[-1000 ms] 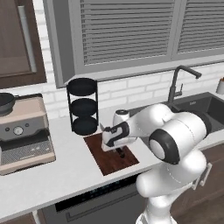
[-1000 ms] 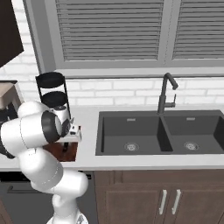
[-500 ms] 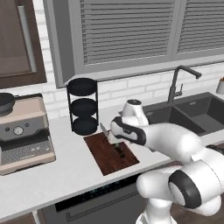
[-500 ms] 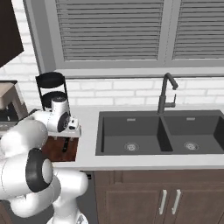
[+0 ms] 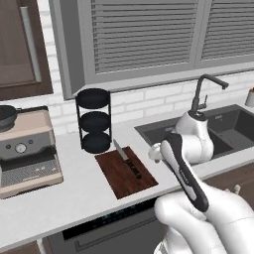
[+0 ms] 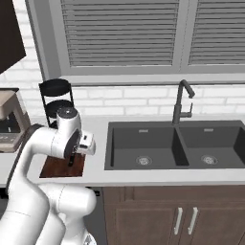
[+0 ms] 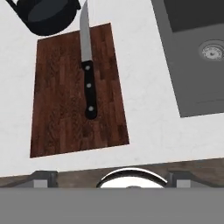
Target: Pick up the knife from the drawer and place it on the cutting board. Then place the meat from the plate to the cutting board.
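Note:
The knife (image 7: 89, 81) lies flat on the dark wooden cutting board (image 7: 54, 109), its silver blade toward the black rack and its black handle mid-board. In the left base view the knife (image 5: 127, 160) rests lengthwise on the cutting board (image 5: 116, 178), free of any grip. My gripper (image 7: 113, 177) hangs above the board's near edge, open, with its fingertips (image 7: 43, 177) wide apart and nothing between them. The hand (image 5: 155, 152) sits just right of the board, and it covers part of the cutting board (image 6: 56, 167) in the right base view. The meat, the plate and the drawer are out of view.
A black three-tier round rack (image 5: 94, 121) stands right behind the board. A coffee machine (image 5: 26, 149) sits to the left on the counter. The double sink (image 6: 182, 143) with its dark faucet (image 6: 181, 100) lies to the right. The counter's front edge (image 7: 87, 164) runs close below the board.
The jaws went from shut to open and let go of the knife, which now lies on the board. The hand has risen and drawn back to the right of the board.

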